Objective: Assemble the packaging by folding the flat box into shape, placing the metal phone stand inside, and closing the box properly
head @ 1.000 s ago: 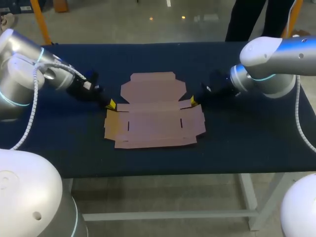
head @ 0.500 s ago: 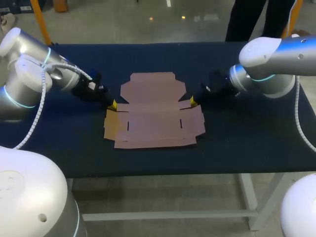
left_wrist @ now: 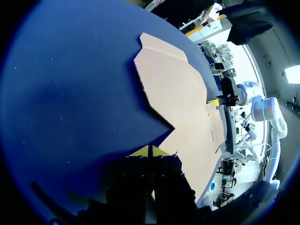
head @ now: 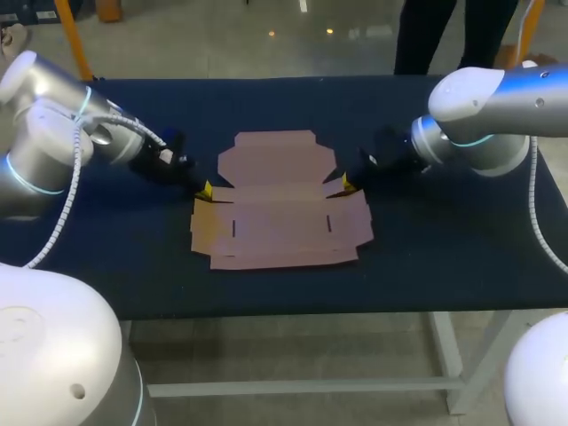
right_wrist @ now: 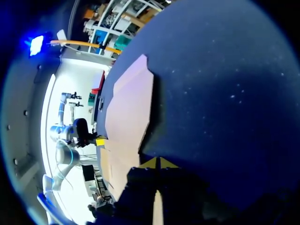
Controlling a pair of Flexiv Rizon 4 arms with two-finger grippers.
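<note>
The flat brown cardboard box (head: 280,209) lies unfolded in the middle of the dark blue table. My left gripper (head: 206,189) is shut, its yellow tips low at the notch on the box's left side. In the left wrist view the closed tips (left_wrist: 149,151) meet right at the cardboard's edge (left_wrist: 183,98). My right gripper (head: 348,183) is also shut and rests at the notch on the box's right side. Its tips (right_wrist: 158,162) touch the rim of the cardboard (right_wrist: 129,112). The cardboard's edge is held between each pair of fingers. No metal phone stand is in view.
The blue table cloth (head: 444,240) stretches bare around the box on every side. The front table edge (head: 293,311) runs a short way below the box's near flap.
My left gripper has slid a little to the right, and the flat box has shifted slightly right with it. The right arm has barely moved.
</note>
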